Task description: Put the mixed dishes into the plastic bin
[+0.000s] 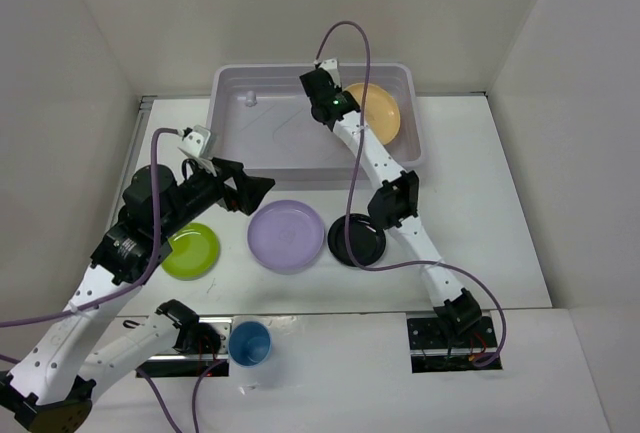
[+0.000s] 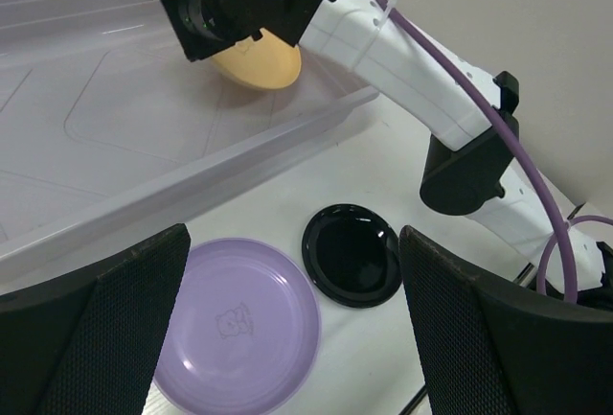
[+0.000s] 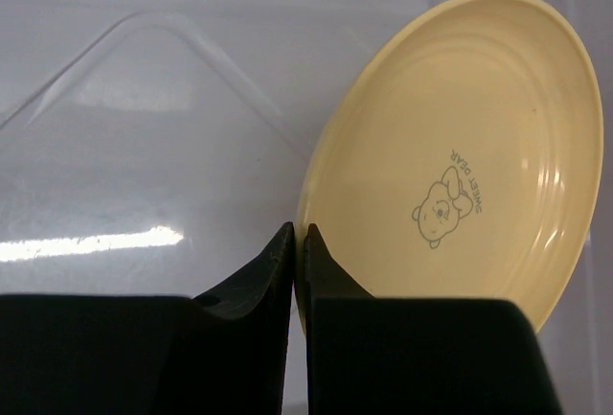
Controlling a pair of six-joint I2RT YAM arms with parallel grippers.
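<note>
Right hand [image 3: 299, 235] closed; pale orange plate [image 3: 450, 156] held by its rim, in bin [image 3: 144, 147]

Plastic bin [image 1: 275, 138]: translucent pale grey plastic, smooth, glossy, streaked with glare.
Pale orange plate [image 3: 460, 147]: smooth plastic, soft sheen, printed bear motif.
Lavender plate [image 2: 239, 324]: smooth, semi-matt plastic.
Black plate [image 2: 352, 254]: high-gloss plastic, mirror-like.
Lime green plate [image 1: 190, 250] and blue cup [image 1: 250, 343]: smooth plastic.
Bench [image 1: 480, 203]: white, matt.
Fingers [image 2: 105, 338] of my left end effector [image 2: 294, 238]: black, matt, finely grained.
My right arm [image 2: 402, 51]: white, smooth shell.
</note>
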